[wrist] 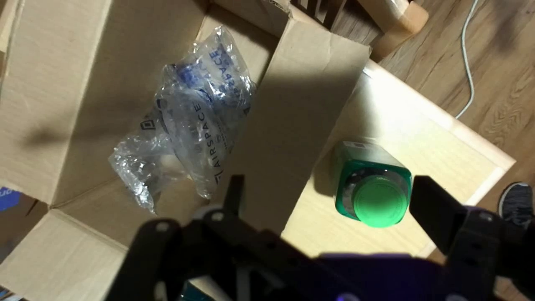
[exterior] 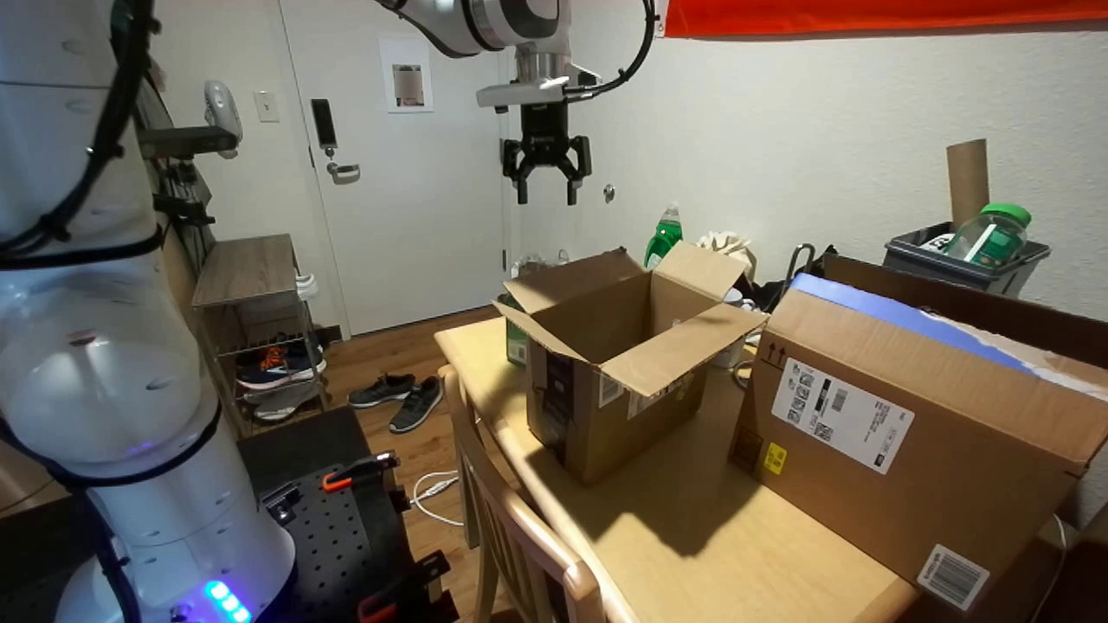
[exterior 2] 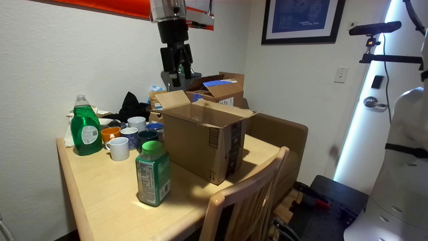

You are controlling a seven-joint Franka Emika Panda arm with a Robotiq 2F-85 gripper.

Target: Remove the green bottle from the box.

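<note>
Green square-sided plastic bottle (exterior 2: pixel 153 175) stands left of the brown cardboard box (exterior 2: pixel 192 147) in both exterior views. Black two-fingered gripper (exterior: pixel 547 196) hangs spread, empty; removal seems done, leaving only retreat

Gripper (exterior: pixel 546 195): matt black, hard-looking. Box (exterior 2: pixel 190 144) below it: matt brown cardboard. Air pillows (wrist: pixel 205 113) in box, under gripper: crinkled, shiny clear plastic film. Green-capped bottle (exterior 2: pixel 153 177), below gripper: smooth glossy plastic. Table (exterior 2: pixel 110 207), well below gripper: smooth pale wood, slight sheen. Mugs (exterior 2: pixel 119 149), lower than gripper: glossy, ceramic-looking. Chair (exterior 2: pixel 247 179), also lower: polished wood. Wall (exterior 2: pixel 43 60) behind gripper: rough, matt.
</note>
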